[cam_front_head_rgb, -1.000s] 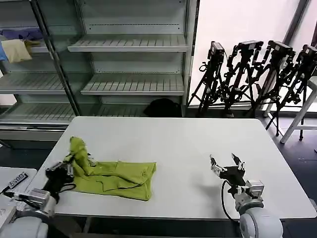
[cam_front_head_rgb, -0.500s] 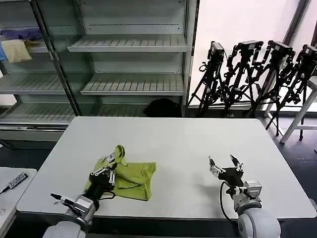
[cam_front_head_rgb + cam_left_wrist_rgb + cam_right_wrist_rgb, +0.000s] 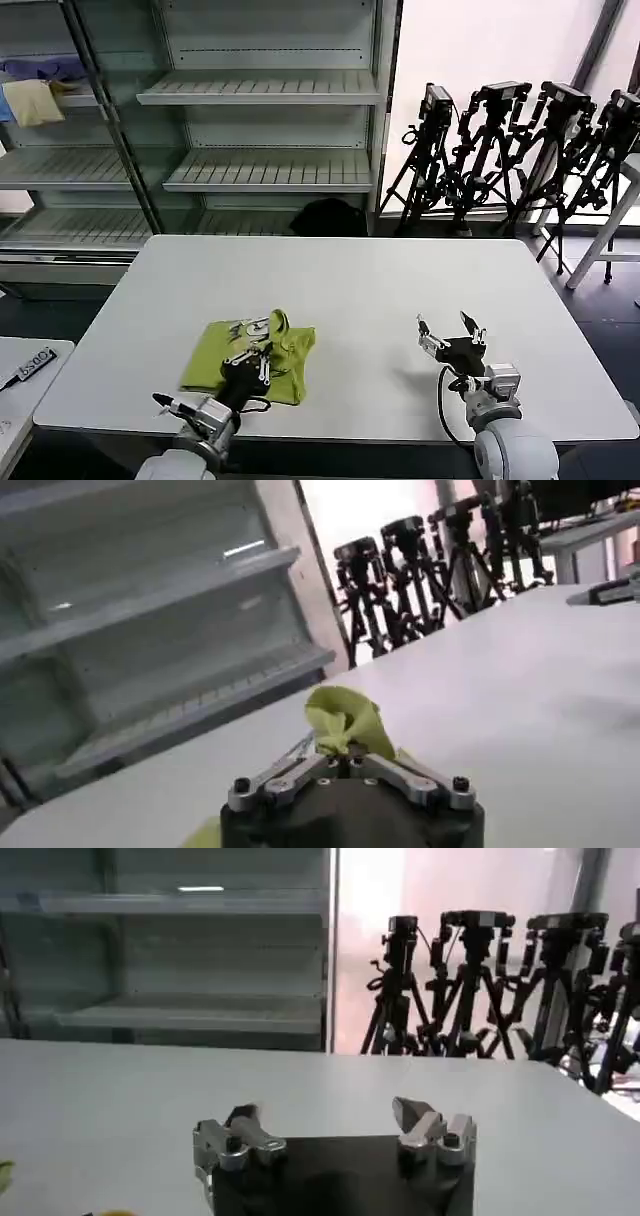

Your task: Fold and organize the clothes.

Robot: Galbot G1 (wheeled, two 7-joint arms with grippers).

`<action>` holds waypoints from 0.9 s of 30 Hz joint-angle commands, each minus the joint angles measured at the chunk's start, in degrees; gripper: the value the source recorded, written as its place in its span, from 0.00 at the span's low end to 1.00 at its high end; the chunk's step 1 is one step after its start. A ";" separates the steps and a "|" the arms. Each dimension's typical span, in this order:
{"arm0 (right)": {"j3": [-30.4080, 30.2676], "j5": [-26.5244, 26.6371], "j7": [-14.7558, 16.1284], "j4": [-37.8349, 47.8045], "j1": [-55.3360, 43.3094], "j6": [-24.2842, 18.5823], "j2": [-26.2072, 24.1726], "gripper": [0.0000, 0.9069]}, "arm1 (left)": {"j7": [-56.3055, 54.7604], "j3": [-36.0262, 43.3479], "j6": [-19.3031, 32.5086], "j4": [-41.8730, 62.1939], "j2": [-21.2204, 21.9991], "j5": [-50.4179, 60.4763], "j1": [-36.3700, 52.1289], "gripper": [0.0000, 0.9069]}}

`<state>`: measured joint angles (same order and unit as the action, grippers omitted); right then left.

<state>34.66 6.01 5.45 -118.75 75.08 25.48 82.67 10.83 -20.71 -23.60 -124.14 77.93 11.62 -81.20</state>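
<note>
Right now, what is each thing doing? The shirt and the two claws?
T-shirt: lying partly folded on the table, white print showing, one bunch of cloth lifted.
Left gripper: shut on the T-shirt's lifted bunch, over the shirt.
Right gripper: open, holding nothing, above the table's right part.

the worktop (image 3: 380, 290) has a smooth, matt, pale grey surface with a faint sheen near the window. the t-shirt (image 3: 250, 352) is soft matt cloth, lime yellow-green, creased where it is bunched, with a white print on the upturned side. the left tool (image 3: 248, 357) has bare metal fingers (image 3: 283, 780) with a dull satin finish on a black matt body. the right tool (image 3: 449, 337) shows the same metal fingers (image 3: 423, 1122) on a black, slightly glossy base. the shelves (image 3: 270, 90) are pale painted metal, slotted.
</note>
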 commanded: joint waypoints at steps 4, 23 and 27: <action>-0.24 -0.59 0.04 -0.38 -0.10 0.03 0.05 1.00 | -4.49 6.12 -3.14 3.30 2.67 -0.29 1.90 1.00; -0.54 -2.05 0.03 -0.07 -0.02 -0.29 0.38 1.00 | -5.83 12.78 -6.97 6.36 5.91 -1.40 2.11 1.00; -0.61 -2.33 0.03 0.04 -0.04 -0.34 0.42 1.00 | -5.70 13.36 -9.50 5.04 5.29 -4.62 2.26 1.00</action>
<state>34.08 3.91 5.48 -118.78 75.07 25.16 83.05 5.61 -10.07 -28.97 -118.51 82.89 10.86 -79.22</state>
